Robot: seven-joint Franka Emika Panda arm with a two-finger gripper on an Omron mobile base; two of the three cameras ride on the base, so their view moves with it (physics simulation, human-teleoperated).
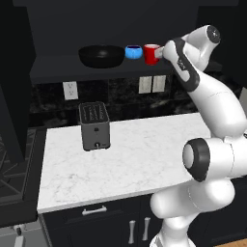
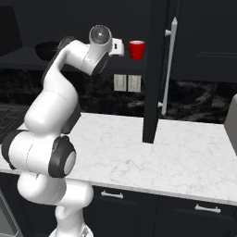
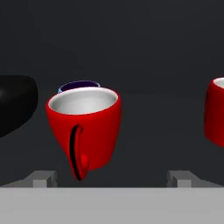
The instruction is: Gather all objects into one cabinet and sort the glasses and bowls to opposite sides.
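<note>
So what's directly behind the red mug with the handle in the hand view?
Behind the red mug, a sliver of the blue bowl shows above its pale rim; the mug covers the rest. The black bowl sits to one side, a second red cup to the other.

My base cameras flank the arm, both sharing the white marble countertop (image 1: 125, 159); hand camera faces the black wall cabinet (image 3: 131, 43) closely.

Driving rig round home kitchen here: marble counter (image 1: 140, 159), toaster (image 1: 94, 126), dark drawers (image 1: 94, 210), wall outlets (image 1: 70, 90), stove (image 1: 12, 169) beside.
</note>
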